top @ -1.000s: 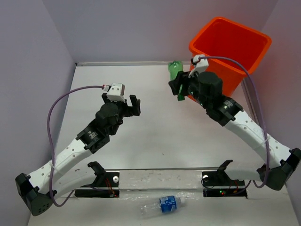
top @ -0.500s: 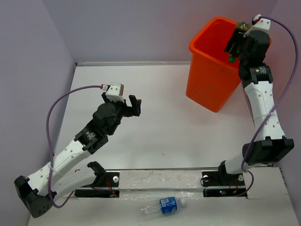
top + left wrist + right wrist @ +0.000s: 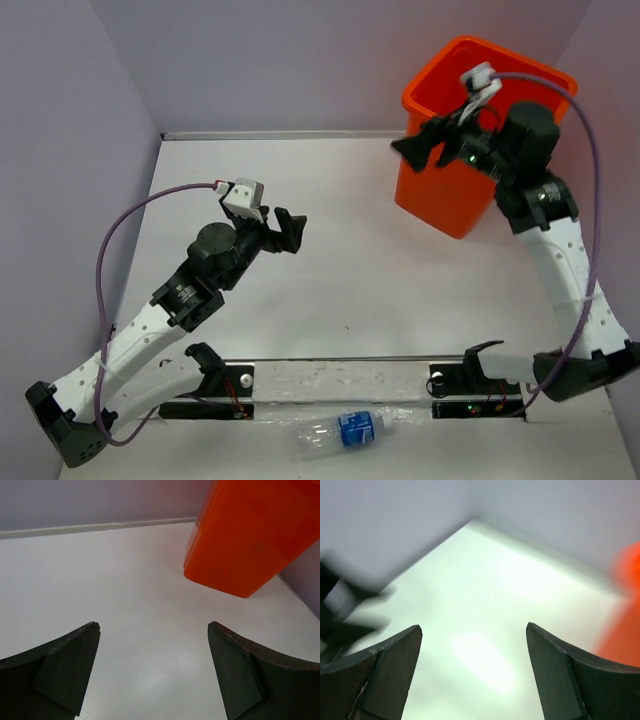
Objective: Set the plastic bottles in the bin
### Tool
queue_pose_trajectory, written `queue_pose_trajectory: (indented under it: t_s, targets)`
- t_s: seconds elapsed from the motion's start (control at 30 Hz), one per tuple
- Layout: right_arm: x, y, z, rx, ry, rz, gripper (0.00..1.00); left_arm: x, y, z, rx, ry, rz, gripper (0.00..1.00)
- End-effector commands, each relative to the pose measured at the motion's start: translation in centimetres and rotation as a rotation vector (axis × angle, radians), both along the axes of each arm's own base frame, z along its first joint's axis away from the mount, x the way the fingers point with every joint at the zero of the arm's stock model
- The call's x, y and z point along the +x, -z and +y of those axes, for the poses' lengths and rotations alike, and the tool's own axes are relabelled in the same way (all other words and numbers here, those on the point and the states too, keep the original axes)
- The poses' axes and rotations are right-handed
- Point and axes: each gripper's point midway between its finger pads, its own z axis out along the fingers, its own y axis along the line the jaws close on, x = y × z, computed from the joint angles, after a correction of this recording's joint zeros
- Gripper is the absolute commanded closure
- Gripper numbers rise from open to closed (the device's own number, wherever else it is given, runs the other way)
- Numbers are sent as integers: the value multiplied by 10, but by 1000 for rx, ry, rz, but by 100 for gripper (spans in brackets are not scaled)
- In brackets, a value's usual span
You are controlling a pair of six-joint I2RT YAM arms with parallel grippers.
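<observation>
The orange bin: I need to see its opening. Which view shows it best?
Top external: the bin shows its rim, inside and outer wall. Left wrist catches only its lower side; right wrist only an orange blur.

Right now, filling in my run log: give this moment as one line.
left claw open, empty, over table | right claw open, empty, by bin | blue-label bottle lying at near edge, outside bin
</observation>
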Motion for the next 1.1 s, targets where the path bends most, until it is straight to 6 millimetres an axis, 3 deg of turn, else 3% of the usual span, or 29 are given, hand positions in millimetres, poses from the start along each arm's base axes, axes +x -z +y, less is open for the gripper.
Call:
queue_pose_trajectory:
  t_s: [0.0, 0.03, 0.1, 0.13, 0.2, 0.23, 0.47, 0.63, 0.8, 1.07]
  targets:
    - [-160, 99, 133, -82, -686, 176, 11, -1, -33, 26, -57, -96, -96, 1]
    - [-182, 142, 144, -112, -738, 270, 11, -1, -35, 29, -64, -111, -99, 1]
    - [-218, 173, 158, -162, -789, 344, 11, 1, -39, 35, -77, -144, -98, 1]
    - [-258, 192, 170, -209, -875, 422, 11, 4, -38, 41, -76, -173, -94, 1]
    - [-290, 221, 175, -297, -915, 507, 10, 6, -42, 47, -86, -199, -94, 1]
    - [-317, 241, 176, -370, -949, 580, 9, 6, -43, 50, -96, -206, -91, 1]
    - [-403, 330, 163, -733, -1008, 731, 3, -3, -67, 80, -186, -271, -146, 1]
    - [-431, 374, 164, -883, -1001, 709, 0, -12, -73, 84, -214, -262, -172, 1]
    - [-445, 415, 173, -1015, -953, 672, 0, -16, -79, 89, -236, -269, -192, 1]
    - [-452, 454, 185, -1122, -805, 565, 2, -20, -81, 90, -257, -259, -203, 1]
